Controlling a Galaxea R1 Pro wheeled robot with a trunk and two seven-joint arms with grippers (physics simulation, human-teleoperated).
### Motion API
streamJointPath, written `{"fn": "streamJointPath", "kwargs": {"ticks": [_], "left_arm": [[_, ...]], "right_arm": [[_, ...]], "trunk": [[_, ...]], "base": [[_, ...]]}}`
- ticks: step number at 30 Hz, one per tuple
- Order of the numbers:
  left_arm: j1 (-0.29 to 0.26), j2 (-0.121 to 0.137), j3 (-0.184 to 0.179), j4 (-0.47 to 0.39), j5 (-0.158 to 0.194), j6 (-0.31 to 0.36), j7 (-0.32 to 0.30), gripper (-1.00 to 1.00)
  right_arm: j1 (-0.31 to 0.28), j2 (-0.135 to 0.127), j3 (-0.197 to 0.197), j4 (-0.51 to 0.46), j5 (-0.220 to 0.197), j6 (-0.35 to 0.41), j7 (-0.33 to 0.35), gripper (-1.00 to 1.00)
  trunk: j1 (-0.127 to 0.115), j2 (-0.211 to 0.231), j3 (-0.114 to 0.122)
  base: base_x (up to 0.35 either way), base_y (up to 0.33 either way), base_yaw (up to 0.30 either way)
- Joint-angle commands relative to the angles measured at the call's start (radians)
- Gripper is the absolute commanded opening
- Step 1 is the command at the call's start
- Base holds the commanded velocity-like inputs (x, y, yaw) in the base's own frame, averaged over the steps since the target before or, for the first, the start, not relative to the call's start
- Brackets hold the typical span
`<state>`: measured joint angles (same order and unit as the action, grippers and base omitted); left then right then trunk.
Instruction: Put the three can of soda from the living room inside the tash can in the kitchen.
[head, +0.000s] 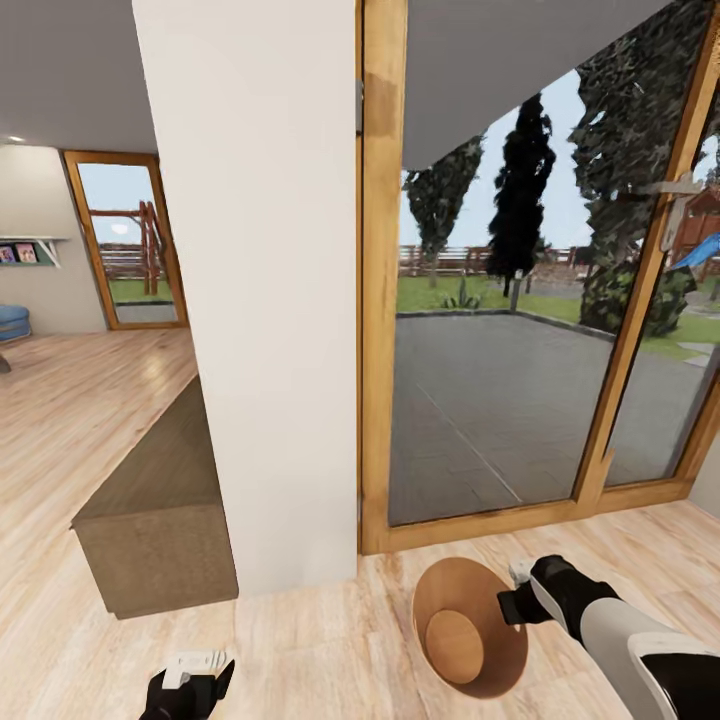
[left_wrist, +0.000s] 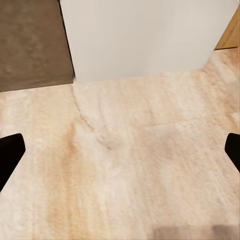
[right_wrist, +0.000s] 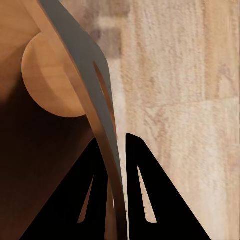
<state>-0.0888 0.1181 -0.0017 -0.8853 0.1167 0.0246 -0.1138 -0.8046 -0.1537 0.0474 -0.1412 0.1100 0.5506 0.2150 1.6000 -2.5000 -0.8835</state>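
Head view shows the right claw (head: 512, 590) pinched on the near-right rim of the tash can (head: 455, 600) — its brown inside bare — held low over the light wood floor (head: 300, 640), just near of a wood-framed glass door (head: 500, 350) looking onto a patio. Right wrist view has both black fingers (right_wrist: 85, 200) closed on the thin grey wall (right_wrist: 95, 100), one inside, one outside. A white pillar (head: 270, 300) stands straight ahead with a low brown bench (head: 160, 510) at its left, while the left claw (left_wrist: 120, 155) hangs wide open and empty over the floor.
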Motion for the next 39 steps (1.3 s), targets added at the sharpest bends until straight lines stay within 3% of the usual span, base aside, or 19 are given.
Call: {"fn": "streamJointPath", "kwargs": {"ticks": [1,15,21,32,39], "left_arm": [[0.000,0.000,0.000,0.000,0.000,0.000,0.000,1.00],[0.000,0.000,-0.001,0.001,0.000,0.000,0.000,1.00],[0.001,0.000,-0.001,0.002,0.000,0.000,0.000,1.00],[0.000,0.000,-0.001,0.011,0.000,0.000,0.000,1.00],[0.000,0.000,-0.001,0.012,0.000,0.000,0.000,1.00]], "right_arm": [[0.001,0.000,-0.012,-0.001,-0.007,0.000,0.005,-1.00],[0.036,0.011,-0.012,-0.001,-0.006,-0.009,-0.002,-1.00],[0.055,0.015,-0.012,0.000,-0.007,-0.083,-0.010,-1.00],[0.084,0.018,-0.012,0.000,-0.007,-0.102,-0.012,-1.00],[0.107,0.017,-0.012,0.000,-0.007,-0.155,-0.012,-1.00]], "trunk": [[-0.004,0.007,0.003],[-0.058,0.105,0.047],[-0.081,0.147,0.066],[-0.123,0.224,0.101],[-0.150,0.273,0.122]], "base": [[0.000,0.000,0.000],[0.000,0.000,0.000],[0.000,0.000,0.000],[0.000,0.000,0.000],[0.000,0.000,0.000]]}}
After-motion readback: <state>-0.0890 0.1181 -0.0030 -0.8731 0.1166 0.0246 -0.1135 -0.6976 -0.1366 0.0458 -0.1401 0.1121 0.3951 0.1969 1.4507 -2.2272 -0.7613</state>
